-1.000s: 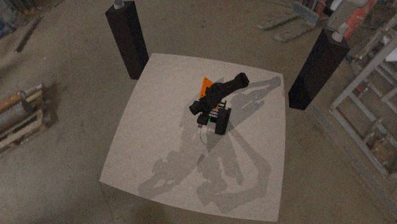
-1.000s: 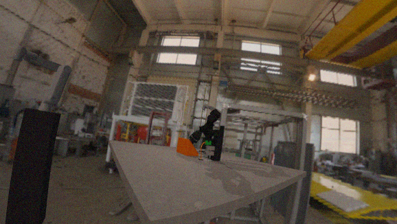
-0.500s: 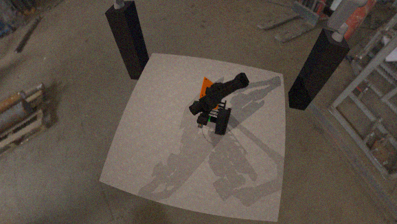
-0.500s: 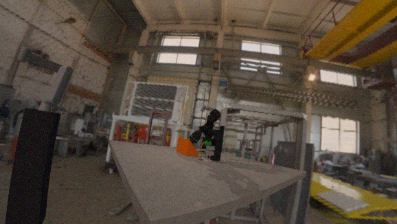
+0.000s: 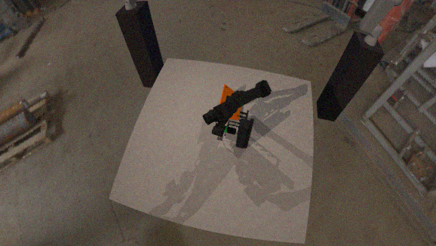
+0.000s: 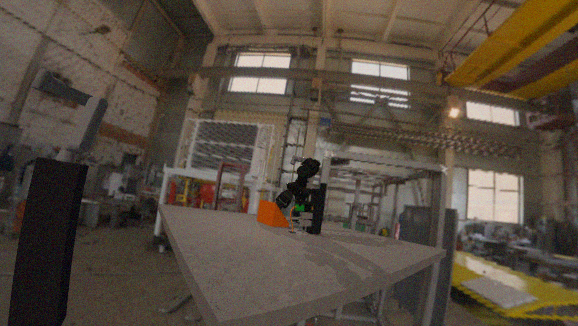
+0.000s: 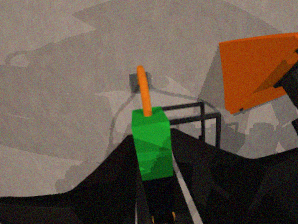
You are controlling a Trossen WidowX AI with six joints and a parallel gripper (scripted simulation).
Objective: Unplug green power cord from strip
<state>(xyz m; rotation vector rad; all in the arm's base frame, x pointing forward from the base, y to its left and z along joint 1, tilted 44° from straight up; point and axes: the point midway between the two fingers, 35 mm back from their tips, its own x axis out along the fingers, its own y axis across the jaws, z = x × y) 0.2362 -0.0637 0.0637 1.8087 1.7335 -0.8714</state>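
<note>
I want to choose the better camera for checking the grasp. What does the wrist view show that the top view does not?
Only the wrist view shows the green plug clamped between the dark fingers, with an orange cord leaving it. Only the top view shows the whole arm and the table's edges. Both show the orange wedge and some green at the gripper.

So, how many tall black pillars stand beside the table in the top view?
2. One pillar stands at the table's far left corner, the other pillar at its far right corner. More could be outside the view.

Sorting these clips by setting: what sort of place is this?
Probably a factory hall: high windows, a yellow overhead crane beam and metal racking surround the table where the gripper works.
</note>
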